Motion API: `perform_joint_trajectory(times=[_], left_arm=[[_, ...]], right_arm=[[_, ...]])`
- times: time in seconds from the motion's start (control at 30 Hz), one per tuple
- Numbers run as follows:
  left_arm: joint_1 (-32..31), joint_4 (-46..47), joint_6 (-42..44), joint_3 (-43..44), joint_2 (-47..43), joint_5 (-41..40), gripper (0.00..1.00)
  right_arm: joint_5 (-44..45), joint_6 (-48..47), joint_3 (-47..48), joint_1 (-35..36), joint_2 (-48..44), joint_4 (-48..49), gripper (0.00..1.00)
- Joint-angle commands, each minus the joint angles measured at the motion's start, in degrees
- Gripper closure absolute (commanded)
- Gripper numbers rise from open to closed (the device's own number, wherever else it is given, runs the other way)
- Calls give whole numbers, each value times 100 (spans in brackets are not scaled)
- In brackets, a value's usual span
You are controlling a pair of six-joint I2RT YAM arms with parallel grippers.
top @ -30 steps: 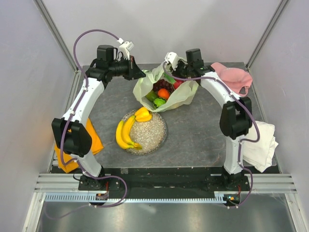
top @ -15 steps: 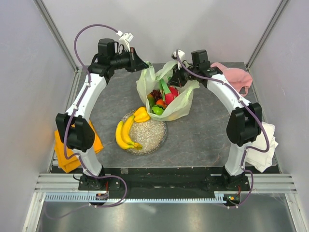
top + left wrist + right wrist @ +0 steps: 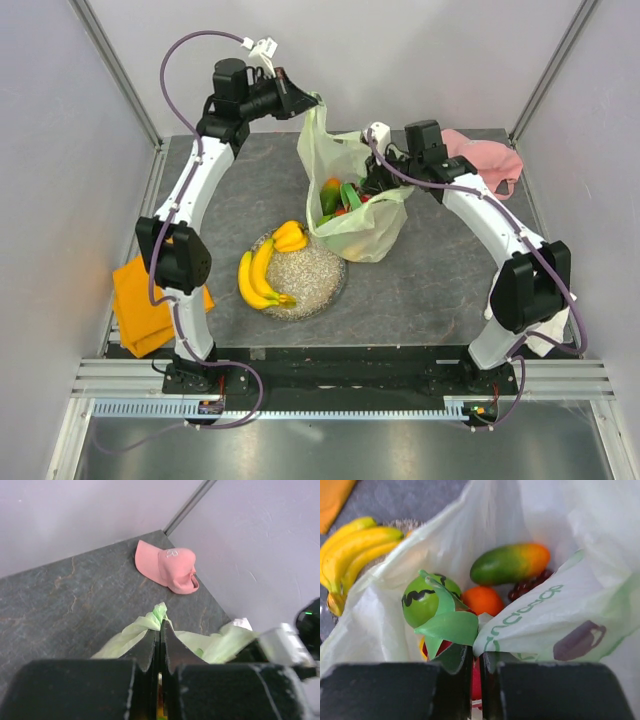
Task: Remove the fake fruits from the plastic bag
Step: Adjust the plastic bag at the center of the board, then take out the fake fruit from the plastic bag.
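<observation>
The pale green plastic bag (image 3: 352, 215) hangs stretched between both grippers, mouth open. My left gripper (image 3: 303, 101) is shut on one handle loop (image 3: 159, 614), held high at the back. My right gripper (image 3: 373, 186) is shut on the bag's opposite edge (image 3: 520, 625), with a green dragon fruit leaf (image 3: 451, 627) beside its fingers. Inside the bag lie the orange-green mango (image 3: 510, 562), the orange (image 3: 482, 600), the green round fruit (image 3: 421, 601), dark grapes (image 3: 530, 586) and the red dragon fruit (image 3: 476, 680). The banana bunch (image 3: 256, 276) and the yellow fruit (image 3: 291, 237) lie on the speckled plate (image 3: 318, 278).
A pink cap (image 3: 482, 157) lies at the back right, also in the left wrist view (image 3: 167, 566). An orange cloth (image 3: 138, 308) lies at the left edge. A white folded cloth (image 3: 556, 330) lies at the right, partly behind the right arm. Walls close in on three sides.
Both grippers have lifted the bag. The left gripper rose and moved toward the back, pulling its handle up. The bag now hangs taller and sits further right.
</observation>
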Motion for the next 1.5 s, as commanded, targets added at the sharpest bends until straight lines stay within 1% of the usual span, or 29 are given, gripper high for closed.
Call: perform_joint_trajectory(times=[0.0,0.13,0.23,0.27,0.33,0.37,0.4,0.43,0.47,0.53,0.6,0.63,0.67,0.73,0.77,0.83,0.9,0.93,0.97,1.03,1.07,1.1,1.13,1.2,1.23,1.27,1.33,1.37,1.47], left_arm=[[-239,575,-150,734,320,-339,98],[-397,672,26,1078,434,-480,98],[-468,567,61,947,364,-533,98],[-485,540,53,737,268,-568,98],[-503,418,9,455,171,-551,98],[-521,391,-26,149,75,-525,98],[-529,347,-105,-19,13,-490,98],[-538,347,-158,-169,-48,-455,98],[-564,338,-202,-440,-92,-402,98],[-600,338,-255,-766,-224,-261,98],[-617,347,-299,-934,-321,-156,98],[-626,338,-316,-1057,-347,-138,98],[-635,347,-317,-1101,-374,-120,98],[-653,338,-317,-1198,-427,-76,98],[-653,321,-308,-1225,-444,-76,98],[-653,303,-299,-1268,-506,-85,98],[-653,303,-334,-1278,-550,-33,98],[-653,329,-352,-1286,-567,11,98],[-644,355,-360,-1286,-576,107,98],[-661,399,-378,-1330,-620,222,98],[-661,391,-361,-1365,-664,249,98],[-670,400,-361,-1418,-716,240,98],[-670,400,-369,-1531,-760,240,98],[-670,382,-378,-1620,-892,275,99],[-670,382,-378,-1672,-919,293,98],[-670,382,-387,-1690,-954,302,98],[-670,382,-396,-1726,-972,302,98],[-670,391,-422,-1726,-963,302,98],[-670,373,-431,-1743,-980,319,98]], right_arm=[[-154,239,1023,-238,-320,568,89],[-31,-85,1314,-441,-22,586,89],[-48,-436,1271,-459,128,577,89],[-83,-498,1140,-450,155,542,88],[-223,-936,972,-459,251,306,87],[-294,-1103,832,-441,304,-96,87],[-329,-1584,752,-432,366,-335,86],[-338,-1841,665,-423,453,-590,86],[-234,-2052,411,-415,472,-853,86],[-128,-2457,-45,-415,402,-926,86],[-5,-2555,-241,-423,340,-935,80],[30,-2494,-285,-415,314,-935,74],[57,-2433,-259,-423,287,-917,61],[49,-2136,-24,-423,86,-926,53],[-12,-2038,91,-415,-2,-1004,44],[-110,-1967,407,-362,-301,-1197,42],[-92,-2167,409,-239,-660,-1584,41],[343,-2412,148,-169,-784,-1698,41],[756,-2902,-98,-55,-933,-1699,41],[1459,-3249,-808,-80,-1338,-1455,42],[1463,-3450,-900,-115,-1452,-1271,42],[1385,-3443,-901,-81,-1610,-1243,42],[1158,-3356,-701,-46,-1646,-1234,41],[990,-2866,-358,235,-1559,-1251,41],[902,-2672,-34,349,-1489,-1234,40],[762,-2496,91,576,-1401,-1138,40],[664,-2022,259,745,-1085,-840,39],[568,-2002,268,859,-953,-795,39],[672,-1976,242,1026,-435,-461,42]])
